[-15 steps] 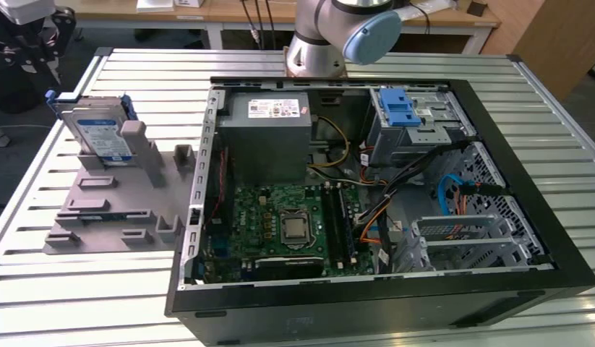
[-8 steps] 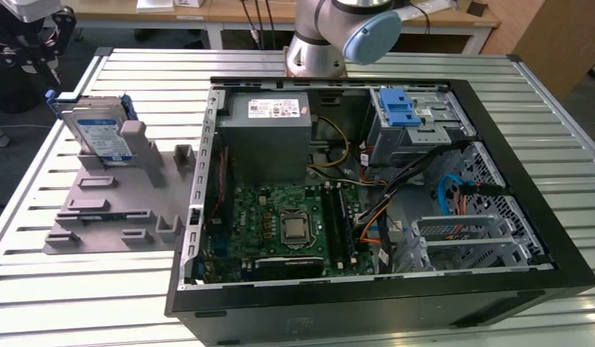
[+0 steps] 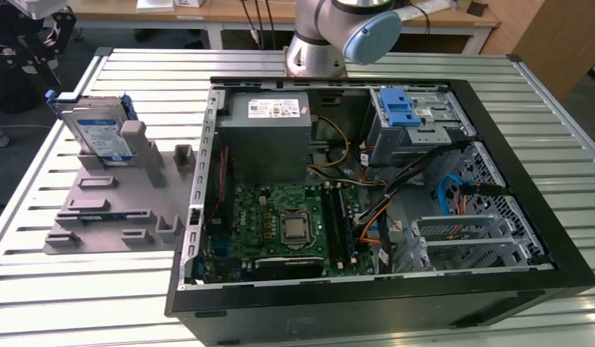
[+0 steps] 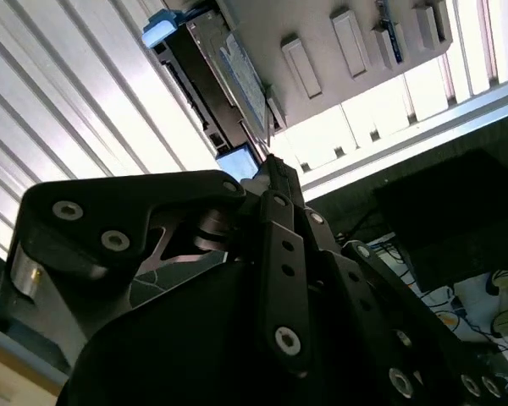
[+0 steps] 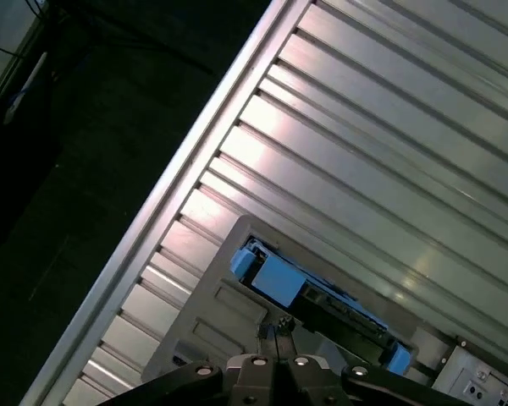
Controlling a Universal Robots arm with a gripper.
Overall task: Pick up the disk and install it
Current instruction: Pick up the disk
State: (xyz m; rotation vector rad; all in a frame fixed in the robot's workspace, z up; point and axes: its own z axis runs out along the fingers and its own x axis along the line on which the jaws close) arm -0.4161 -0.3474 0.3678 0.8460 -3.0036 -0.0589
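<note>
Disk (image 3: pixel 97 134): stood on edge in a grey fixture (image 3: pixel 114 210) on the worktop (image 3: pixel 85 289), outside the computer case (image 3: pixel 374 311), off the case's side at the exterior view's left.
Tool (image 5: pixel 278 328): seen in both wrist views (image 4: pixel 269 161); fingertips pressed together, pinching nothing, aimed at the disk's free edge but apart from it, also outside the case.
Handling: probably dense for its size and rigid, with smooth metal faces likely to slip, and sensitive to knocks.
Hold: best judged across the two flat faces near the free edge; the blue carrier (image 5: pixel 275 275) looked like plastic that might flex.
</note>
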